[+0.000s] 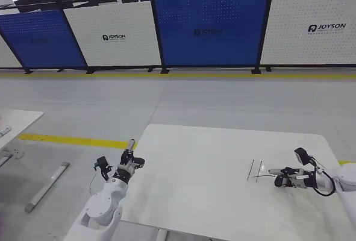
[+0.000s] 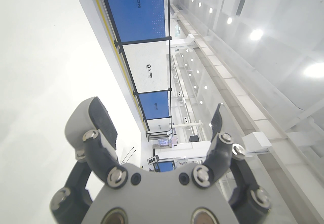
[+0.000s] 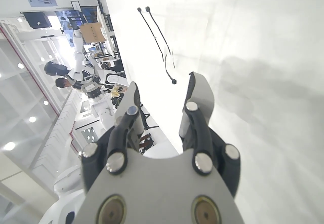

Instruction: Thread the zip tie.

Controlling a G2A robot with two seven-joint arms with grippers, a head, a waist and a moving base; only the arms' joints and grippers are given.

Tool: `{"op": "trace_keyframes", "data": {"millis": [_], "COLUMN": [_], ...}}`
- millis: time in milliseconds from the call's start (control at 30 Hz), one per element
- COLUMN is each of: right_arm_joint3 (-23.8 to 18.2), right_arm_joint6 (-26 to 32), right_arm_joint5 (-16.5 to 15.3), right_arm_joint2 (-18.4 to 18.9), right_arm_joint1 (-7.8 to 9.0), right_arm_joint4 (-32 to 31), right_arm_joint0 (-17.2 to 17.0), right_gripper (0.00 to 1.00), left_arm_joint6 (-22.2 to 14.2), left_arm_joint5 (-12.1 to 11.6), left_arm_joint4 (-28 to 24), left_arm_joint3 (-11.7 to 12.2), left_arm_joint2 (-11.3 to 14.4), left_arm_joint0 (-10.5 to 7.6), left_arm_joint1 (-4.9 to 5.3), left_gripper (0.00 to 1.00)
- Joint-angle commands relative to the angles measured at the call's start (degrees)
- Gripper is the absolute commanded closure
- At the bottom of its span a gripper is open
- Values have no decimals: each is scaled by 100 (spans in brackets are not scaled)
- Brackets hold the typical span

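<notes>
Top view, L to R: left gripper [image 1: 130, 150] at table's [image 1: 196, 187] left edge, fingers spread, empty. Right of centre, zip ties [image 1: 254, 170] lie flat, just beside right gripper [image 1: 274, 172], also spread, empty. Risk: ties thin and close together, so a pinch may slip or grab two.

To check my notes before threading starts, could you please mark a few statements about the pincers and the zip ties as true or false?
1. The right pincer is open and holds nothing. True.
2. The left pincer grips a zip tie. False: it is open and empty.
3. The zip ties lie flat on the white table. True.
4. The zip ties lie closer to the left pincer than to the right. False: they lie just in front of the right pincer, across the table from the left.
</notes>
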Motion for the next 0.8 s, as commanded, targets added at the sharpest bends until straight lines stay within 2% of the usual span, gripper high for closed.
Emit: {"op": "trace_keyframes", "data": {"millis": [0,200,400,500,633,767], "right_arm_joint3": [48,176,295,360,424,469], "right_arm_joint6": [-6,-31,-32,-38,-41,-55], "right_arm_joint5": [-2,9,27,27,36,31], "right_arm_joint2": [-9,-70,-105,-120,-145,-163], "right_arm_joint1": [-7,-41,-65,-76,-91,-103], "right_arm_joint4": [17,21,43,49,48,44], "right_arm_joint0": [16,85,142,167,199,227], "right_gripper": [62,70,66,67,75,75], "left_arm_joint6": [0,0,0,0,0,0], "left_arm_joint5": [0,0,0,0,0,0], "left_arm_joint4": [0,0,0,0,0,0], "left_arm_joint3": [0,0,0,0,0,0], "left_arm_joint2": [0,0,0,0,0,0], "left_arm_joint0": [0,0,0,0,0,0], "left_arm_joint1": [0,0,0,0,0,0], "left_gripper": [0,0,0,0,0,0]}}
